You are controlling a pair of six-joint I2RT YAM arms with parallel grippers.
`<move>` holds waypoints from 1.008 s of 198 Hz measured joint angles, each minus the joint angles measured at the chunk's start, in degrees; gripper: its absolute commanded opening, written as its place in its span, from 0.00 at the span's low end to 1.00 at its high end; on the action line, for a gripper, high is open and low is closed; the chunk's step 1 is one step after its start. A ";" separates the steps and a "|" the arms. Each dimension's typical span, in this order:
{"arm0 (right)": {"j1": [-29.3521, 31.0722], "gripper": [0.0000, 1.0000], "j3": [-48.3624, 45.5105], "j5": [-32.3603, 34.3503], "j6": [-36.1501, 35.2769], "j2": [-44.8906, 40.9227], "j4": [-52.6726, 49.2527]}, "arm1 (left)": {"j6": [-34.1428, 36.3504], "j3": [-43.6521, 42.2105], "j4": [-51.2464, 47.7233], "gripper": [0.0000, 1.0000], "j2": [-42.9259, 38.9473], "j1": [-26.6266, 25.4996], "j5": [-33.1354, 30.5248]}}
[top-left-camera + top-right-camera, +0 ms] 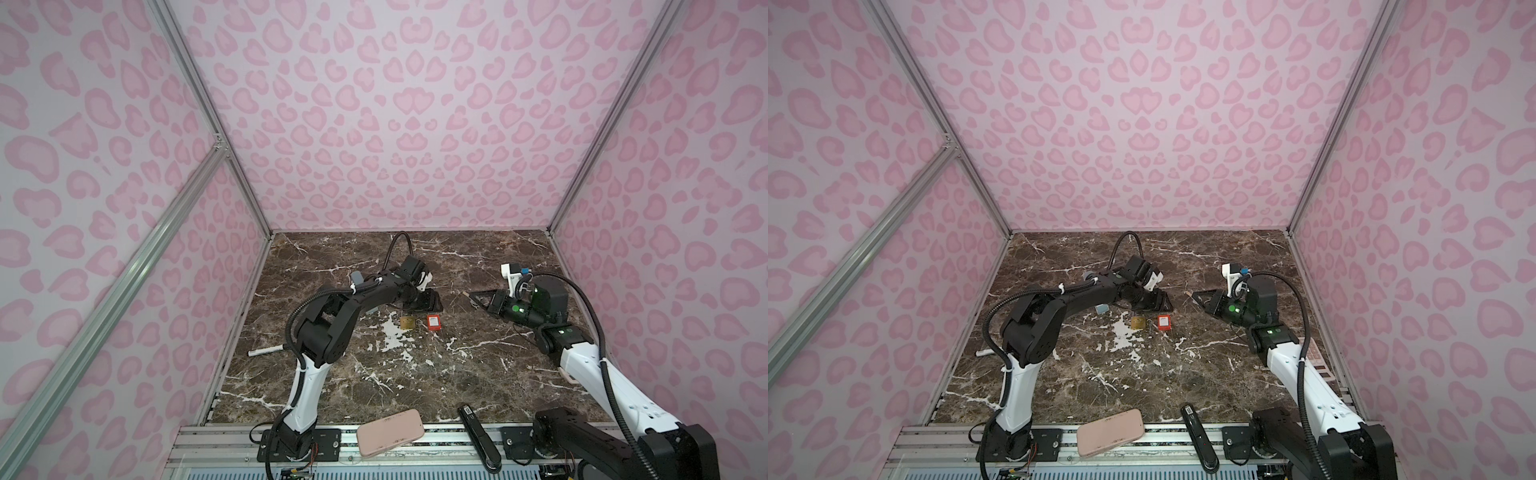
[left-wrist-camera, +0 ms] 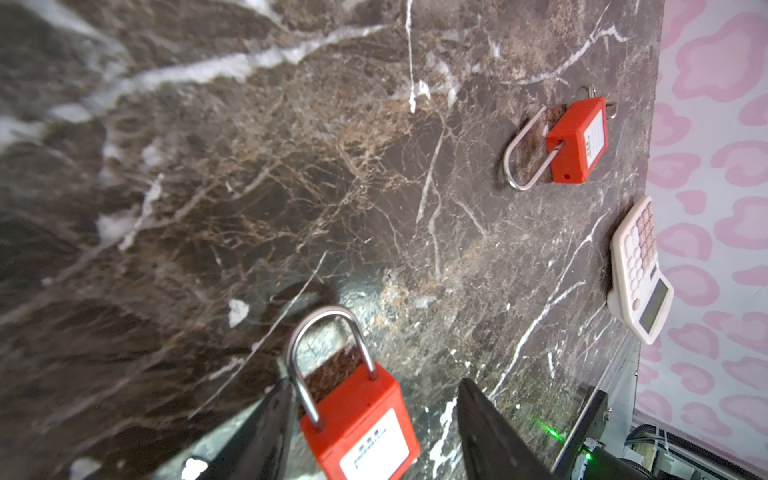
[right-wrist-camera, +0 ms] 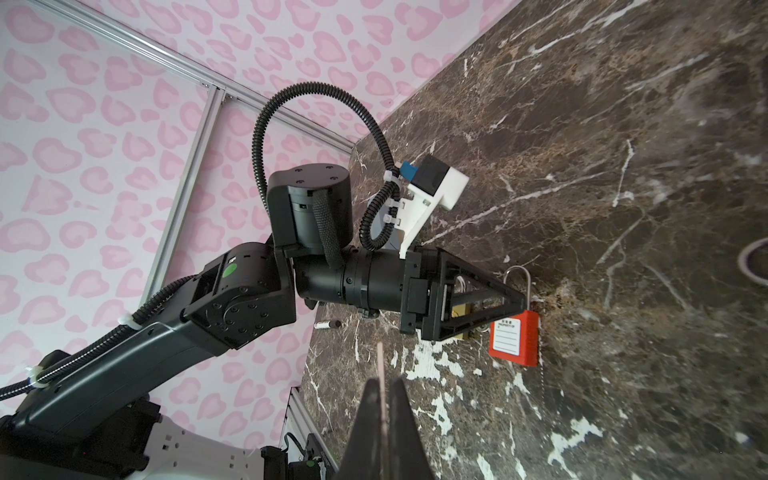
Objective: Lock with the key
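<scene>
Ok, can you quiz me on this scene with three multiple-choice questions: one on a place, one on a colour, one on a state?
1. Where does the pink case lie?
A) across the front edge of the table
B) against the back wall
C) in a gripper

2. What colour is the padlock inside the left gripper?
A) blue
B) red
C) green

3. How is the right gripper?
A) wide open
B) shut on a thin strip
C) holding a cup

Answers: A, both top views show it straddling the front edge; B, its body is red in the left wrist view; B, the jaws pinch the strip in the right wrist view.
</scene>
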 measured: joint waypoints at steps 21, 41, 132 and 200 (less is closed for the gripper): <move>-0.07 0.00 -0.17 0.00 -0.02 -0.07 0.00 | -0.02 0.04 0.00 0.64 0.00 0.00 0.02; -0.07 0.00 -0.66 0.09 -0.02 -0.11 0.02 | -0.02 0.02 -0.02 0.64 -0.09 0.00 -0.09; 3.56 0.00 -7.15 6.36 2.54 7.61 2.99 | 0.02 -5.57 0.20 0.64 -13.09 2.36 -2.89; 9.73 0.00 -9.44 15.76 5.49 16.35 10.62 | -3.43 -17.55 4.26 0.64 -21.92 1.57 -4.44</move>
